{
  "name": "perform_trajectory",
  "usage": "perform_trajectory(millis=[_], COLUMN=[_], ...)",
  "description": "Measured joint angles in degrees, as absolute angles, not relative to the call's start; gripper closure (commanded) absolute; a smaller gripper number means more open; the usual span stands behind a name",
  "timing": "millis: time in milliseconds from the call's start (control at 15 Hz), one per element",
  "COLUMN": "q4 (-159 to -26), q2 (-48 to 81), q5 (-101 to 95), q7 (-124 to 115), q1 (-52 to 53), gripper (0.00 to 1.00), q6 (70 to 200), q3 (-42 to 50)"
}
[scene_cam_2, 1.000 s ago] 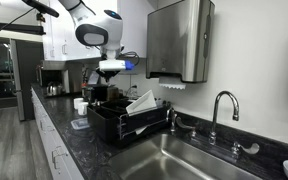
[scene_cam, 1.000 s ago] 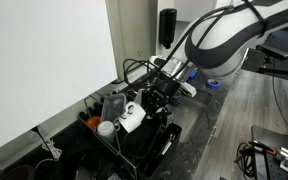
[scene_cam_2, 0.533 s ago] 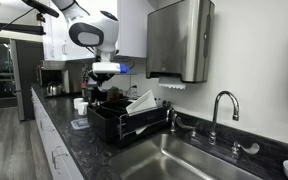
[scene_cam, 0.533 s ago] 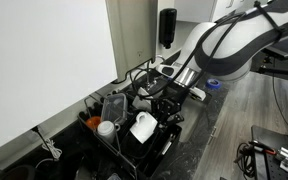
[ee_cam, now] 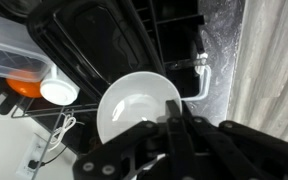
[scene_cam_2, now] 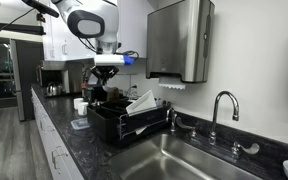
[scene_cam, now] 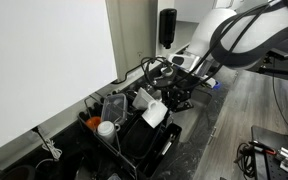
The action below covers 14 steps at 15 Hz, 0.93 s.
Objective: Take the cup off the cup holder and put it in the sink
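Note:
In the wrist view my gripper (ee_cam: 177,106) is shut on the rim of the white cup (ee_cam: 134,108), whose open mouth faces the camera. In an exterior view the cup (scene_cam: 154,113) hangs tilted from the gripper (scene_cam: 170,100), just above the black wire cup holder (scene_cam: 134,148). From the opposite side, the gripper (scene_cam_2: 106,78) hovers over the far end of the cup holder (scene_cam_2: 124,125), and the cup is hard to make out there. The steel sink (scene_cam_2: 189,160) with its faucet (scene_cam_2: 220,103) lies beyond the holder's near end.
A clear plastic tub (scene_cam: 114,104), a small orange thing and a small white one (scene_cam: 105,128) sit at the holder's wall side. A white board (scene_cam_2: 142,102) leans in the rack. A towel dispenser (scene_cam_2: 179,40) hangs on the wall above, and a white mug (scene_cam_2: 81,105) stands on the counter.
The arm has carried the cup sideways, away from the wall side of the holder. The grip stayed shut throughout.

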<state>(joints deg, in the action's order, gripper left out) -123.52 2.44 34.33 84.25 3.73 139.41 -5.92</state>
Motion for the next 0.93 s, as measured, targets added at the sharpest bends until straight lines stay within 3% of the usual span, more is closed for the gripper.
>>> perform_trajectory(millis=[933], q4=[-125.82], q2=[-8.04], q5=[8.73], q7=[69.97], q1=[0.28], gripper=[0.99], q6=[131.98], q3=[4.31])
